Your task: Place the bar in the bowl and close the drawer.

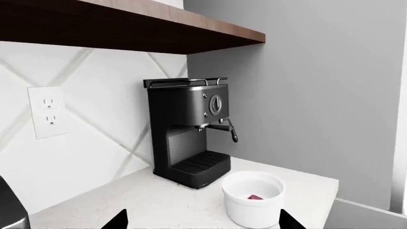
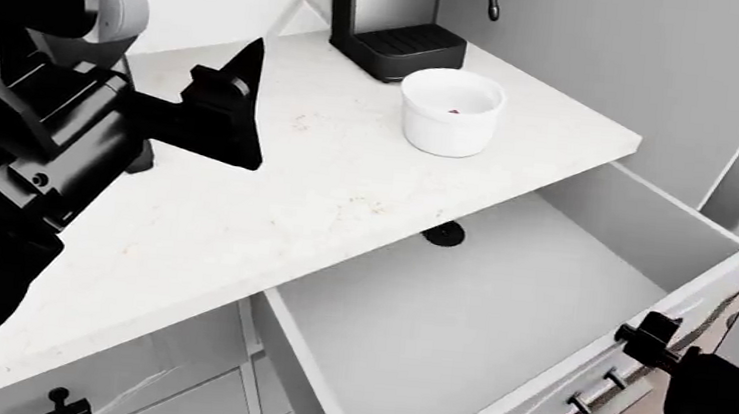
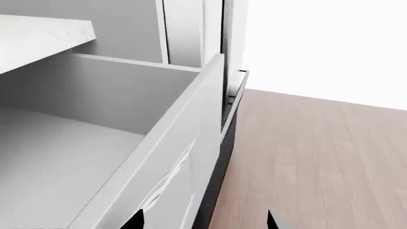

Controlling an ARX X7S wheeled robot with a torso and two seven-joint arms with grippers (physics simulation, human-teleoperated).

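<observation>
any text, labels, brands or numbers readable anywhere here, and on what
None can be read.
Bar in the bowl: only a red scrap shows, any lettering too small to read.
Coffee machine: a round dial, no legible marks or brand.
Wall outlet: plain, no text.
Drawer front and handle: no label.

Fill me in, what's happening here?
The small red-wrapped bar already lies inside the white round ceramic bowl on the pale counter. The wide drawer with the pale grey interior is open. The right hand, empty and open, sits at the drawer's white front by the black handle. The left hand hovers open over the counter.
</observation>
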